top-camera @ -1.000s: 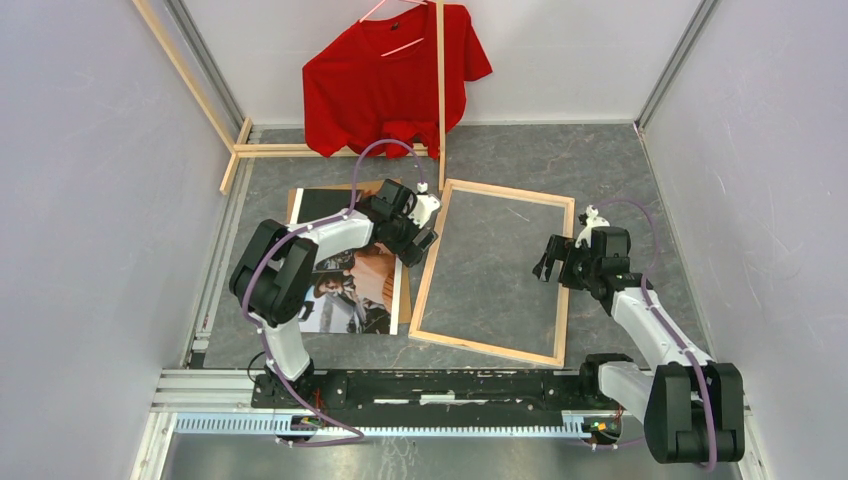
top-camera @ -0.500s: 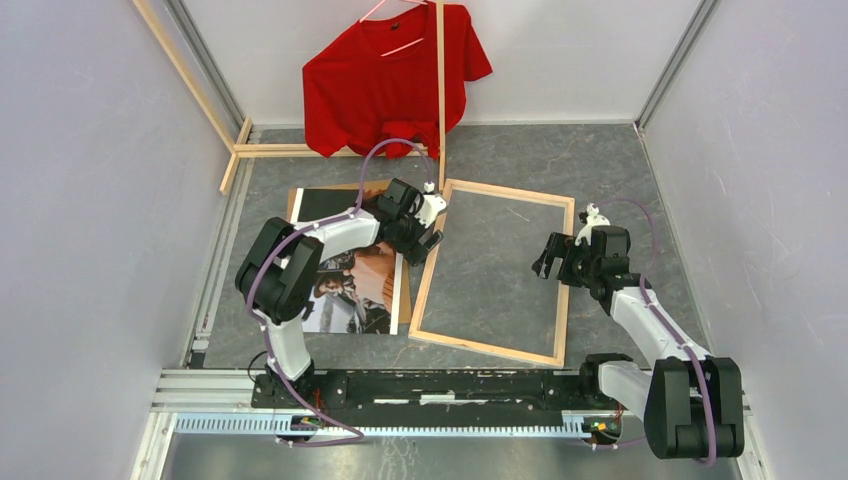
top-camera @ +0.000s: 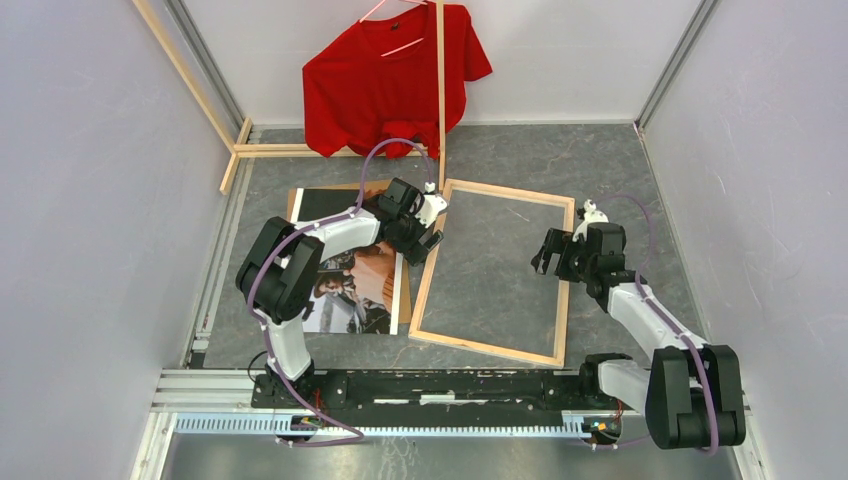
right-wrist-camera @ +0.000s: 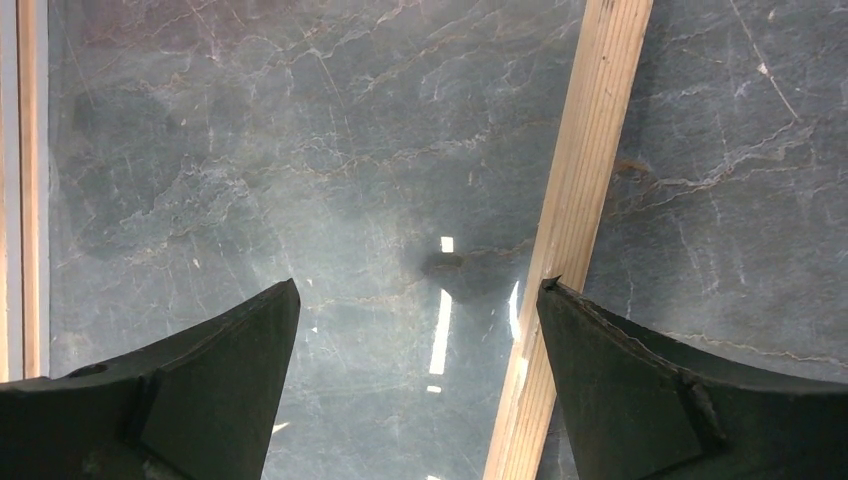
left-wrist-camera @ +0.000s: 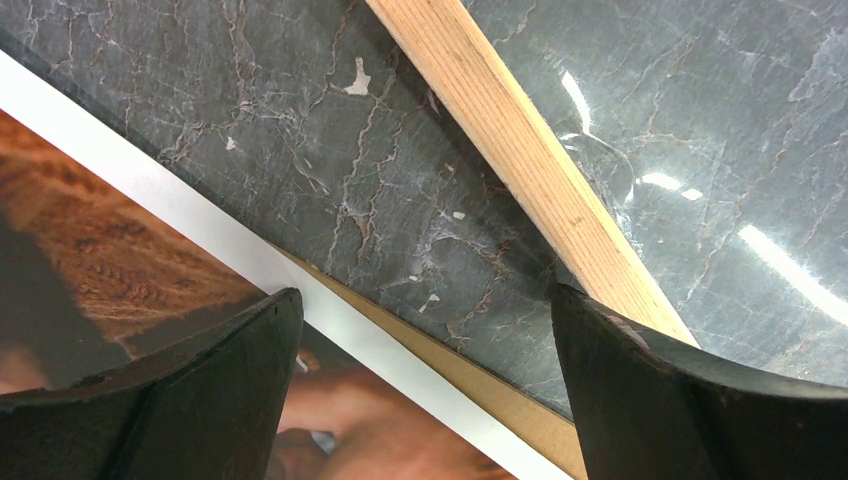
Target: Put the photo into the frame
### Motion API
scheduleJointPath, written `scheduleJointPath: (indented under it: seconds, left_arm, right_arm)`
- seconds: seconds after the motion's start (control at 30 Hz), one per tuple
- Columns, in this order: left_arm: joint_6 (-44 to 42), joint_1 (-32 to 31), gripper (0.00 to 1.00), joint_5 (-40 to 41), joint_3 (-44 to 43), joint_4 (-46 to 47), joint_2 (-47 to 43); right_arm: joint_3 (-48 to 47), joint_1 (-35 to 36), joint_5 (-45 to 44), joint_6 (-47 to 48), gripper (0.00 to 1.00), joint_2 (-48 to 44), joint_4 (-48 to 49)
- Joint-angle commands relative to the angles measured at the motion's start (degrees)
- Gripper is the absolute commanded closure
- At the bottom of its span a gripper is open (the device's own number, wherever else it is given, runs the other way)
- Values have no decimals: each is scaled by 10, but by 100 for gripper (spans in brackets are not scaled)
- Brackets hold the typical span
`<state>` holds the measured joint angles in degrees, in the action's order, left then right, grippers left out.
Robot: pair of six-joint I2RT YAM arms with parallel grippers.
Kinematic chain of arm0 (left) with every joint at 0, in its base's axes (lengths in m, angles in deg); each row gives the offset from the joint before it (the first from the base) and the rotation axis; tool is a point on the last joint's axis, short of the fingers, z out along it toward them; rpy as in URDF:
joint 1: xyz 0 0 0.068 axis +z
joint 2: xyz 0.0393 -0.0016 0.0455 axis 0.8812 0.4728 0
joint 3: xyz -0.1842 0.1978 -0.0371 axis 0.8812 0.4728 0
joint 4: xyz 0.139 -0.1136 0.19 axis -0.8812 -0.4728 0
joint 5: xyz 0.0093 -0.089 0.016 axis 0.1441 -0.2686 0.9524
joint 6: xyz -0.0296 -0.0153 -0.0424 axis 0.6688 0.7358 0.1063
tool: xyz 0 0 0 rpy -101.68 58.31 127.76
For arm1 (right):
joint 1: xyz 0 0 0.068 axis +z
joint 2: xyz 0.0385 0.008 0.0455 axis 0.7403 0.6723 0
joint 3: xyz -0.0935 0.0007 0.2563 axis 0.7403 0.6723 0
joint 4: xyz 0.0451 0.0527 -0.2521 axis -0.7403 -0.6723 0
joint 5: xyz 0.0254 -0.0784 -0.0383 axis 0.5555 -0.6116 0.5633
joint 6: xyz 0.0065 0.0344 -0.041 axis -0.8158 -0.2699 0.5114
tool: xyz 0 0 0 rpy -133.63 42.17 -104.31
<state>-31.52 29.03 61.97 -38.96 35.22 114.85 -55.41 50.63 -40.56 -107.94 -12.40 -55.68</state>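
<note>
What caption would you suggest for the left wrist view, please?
Open left gripper poised above the strip of table between the white-bordered photo and the wooden frame.

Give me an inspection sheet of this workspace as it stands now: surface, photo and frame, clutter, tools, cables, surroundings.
Surface: grey marbled table, a few pale chips, no spills seen.
Job's things: photo lies picture side up on a brown cardboard sheet, left of the frame and not in it; the frame lies flat, bare wood up.
Clutter: red T-shirt hanging on a wooden rack at the far edge.
Grippers: left tool open, over the gap between photo and frame; right tool open, over the frame's right rail; neither holds anything.
Cables: purple cable runs along each arm.
Surroundings: plain pale walls on three sides.
</note>
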Motion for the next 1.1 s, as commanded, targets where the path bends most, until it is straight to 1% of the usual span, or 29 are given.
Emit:
scheduleJointPath:
  seconds: [0.0,0.6,1.07]
  left_arm:
    - [-17,-13,0,-31,5,-9,32]
    - [-20,-15,0,-30,6,-5,38]
    - [-20,-18,0,-28,1,-5,38]
  right_arm:
    - [6,12,7,-11,4,25,-24]
    - [-12,48,8,-25,6,67,1]
    - [-29,56,-1,-22,6,106,12]
